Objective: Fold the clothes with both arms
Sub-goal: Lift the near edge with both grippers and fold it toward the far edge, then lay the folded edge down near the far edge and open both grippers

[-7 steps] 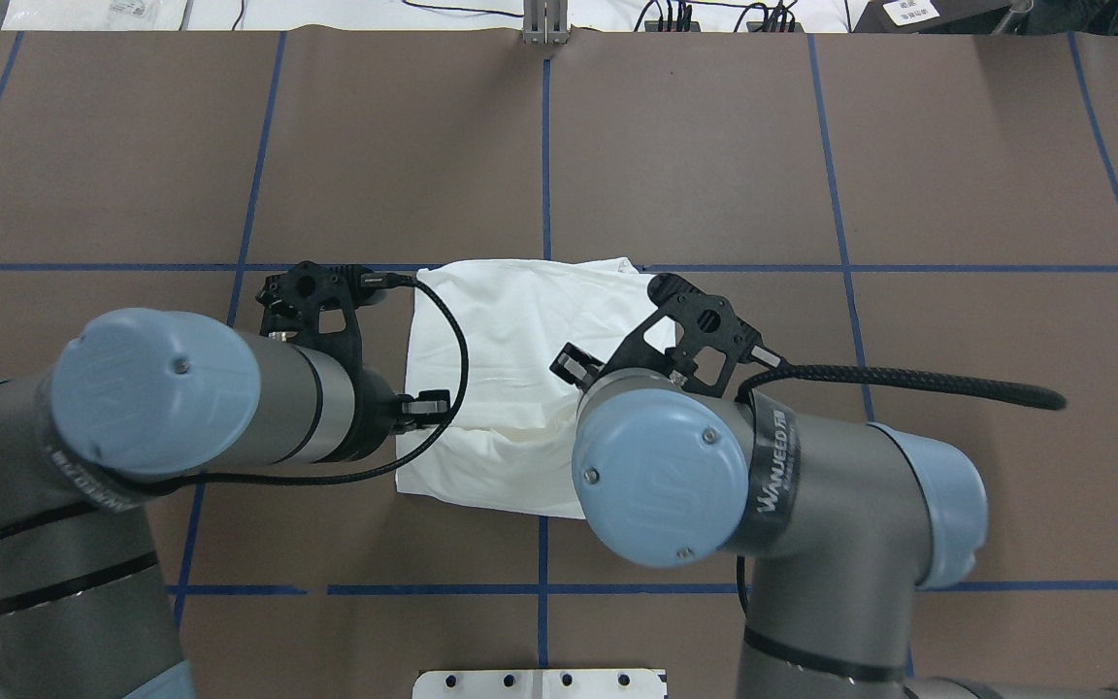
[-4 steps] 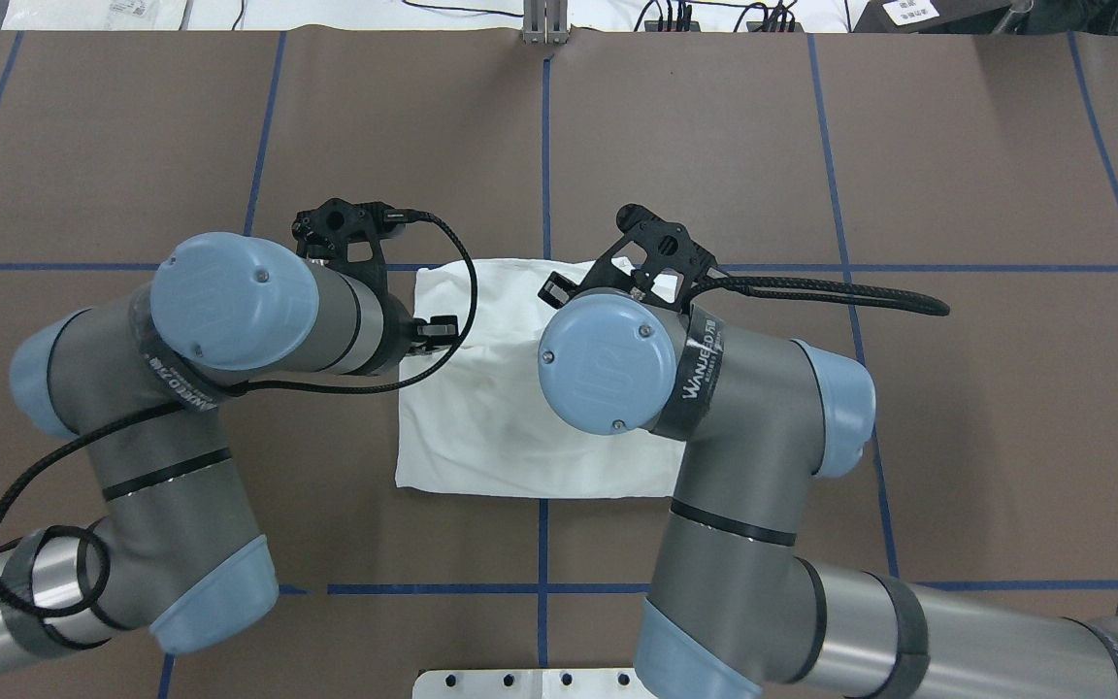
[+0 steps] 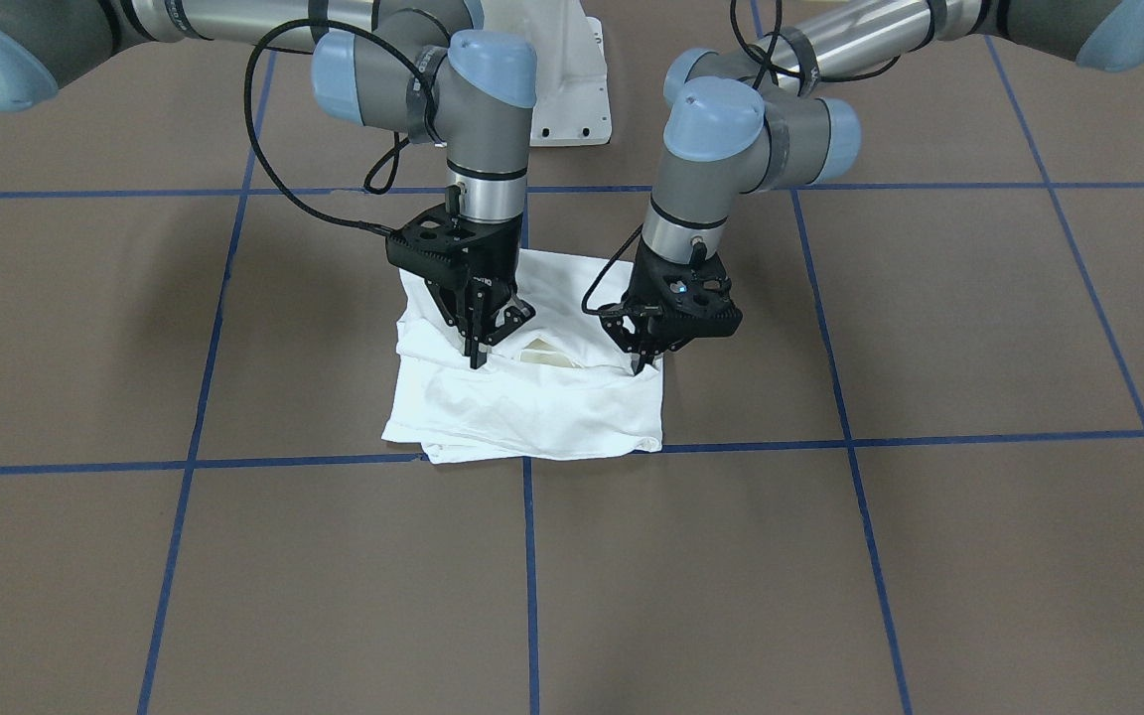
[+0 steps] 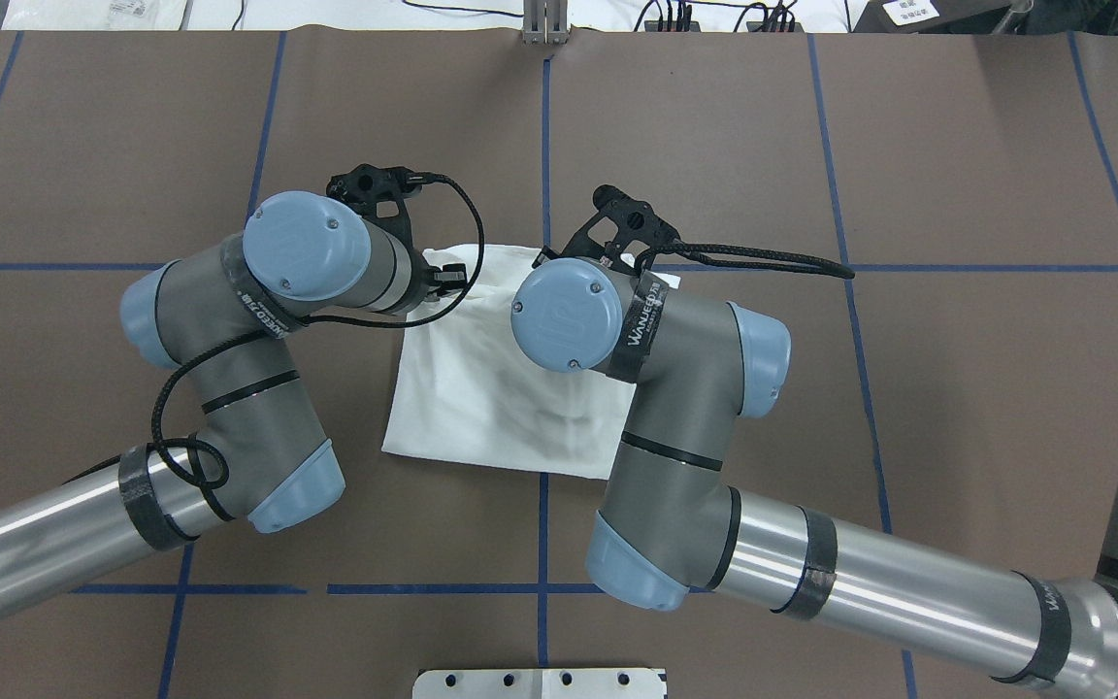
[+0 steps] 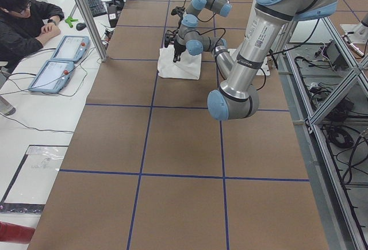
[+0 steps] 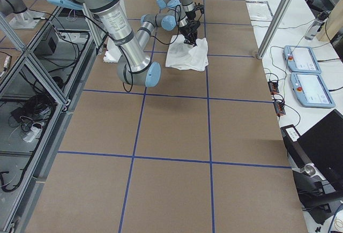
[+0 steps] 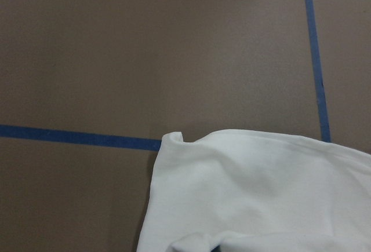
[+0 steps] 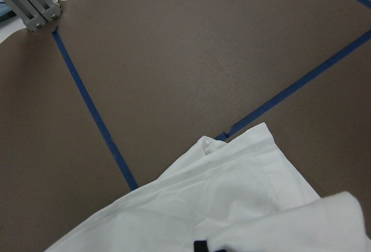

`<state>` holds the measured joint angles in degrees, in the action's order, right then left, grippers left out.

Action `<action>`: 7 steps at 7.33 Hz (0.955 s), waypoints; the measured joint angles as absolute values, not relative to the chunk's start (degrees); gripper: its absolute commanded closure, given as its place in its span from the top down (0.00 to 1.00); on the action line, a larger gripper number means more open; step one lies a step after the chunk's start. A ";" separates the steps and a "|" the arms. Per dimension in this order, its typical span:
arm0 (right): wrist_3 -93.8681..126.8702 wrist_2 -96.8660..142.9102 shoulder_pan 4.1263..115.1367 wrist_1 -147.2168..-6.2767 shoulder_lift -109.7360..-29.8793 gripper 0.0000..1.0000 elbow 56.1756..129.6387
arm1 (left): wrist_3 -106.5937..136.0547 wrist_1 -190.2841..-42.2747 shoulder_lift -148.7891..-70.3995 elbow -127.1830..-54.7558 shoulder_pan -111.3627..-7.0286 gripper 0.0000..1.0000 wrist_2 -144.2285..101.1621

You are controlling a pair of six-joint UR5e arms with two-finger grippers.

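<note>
Since the left pincer (image 3: 643, 357) and right pincer (image 3: 478, 350) each look pinched tight on the lifted edge of the T-shirt (image 3: 522, 417), mid tabletop (image 3: 830, 556), move both together, level, then lay that edge down flat.

I am counting one T-shirt (image 3: 532, 407) lying on one table (image 3: 830, 576). I am recording two arms, my left arm (image 3: 731, 129) and my right arm (image 3: 473, 89). I am recording two grippers, my left gripper (image 3: 643, 359) and my right gripper (image 3: 478, 353). I am logging one pedestal base (image 3: 567, 79). Beside the table, I am noting two pendants (image 6: 303, 59) and one operator (image 5: 23, 23) sitting.
</note>
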<state>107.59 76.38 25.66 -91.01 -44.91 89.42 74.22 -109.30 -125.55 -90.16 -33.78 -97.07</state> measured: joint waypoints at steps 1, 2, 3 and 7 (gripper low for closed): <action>106.90 76.75 26.38 -89.80 -44.86 0.00 88.09 | 73.54 -110.11 -125.97 -88.90 -34.41 0.00 -96.75; 106.20 77.23 27.06 -89.30 -44.84 0.41 87.51 | 72.46 -110.44 -126.13 -88.39 -35.12 0.00 -96.60; 105.21 77.47 27.48 -89.12 -44.84 0.99 87.03 | 71.89 -110.60 -126.18 -88.12 -35.66 0.99 -96.54; 94.92 78.91 28.71 -89.25 -42.36 1.00 85.74 | 67.27 -112.88 -125.62 -88.85 -37.94 1.00 -97.90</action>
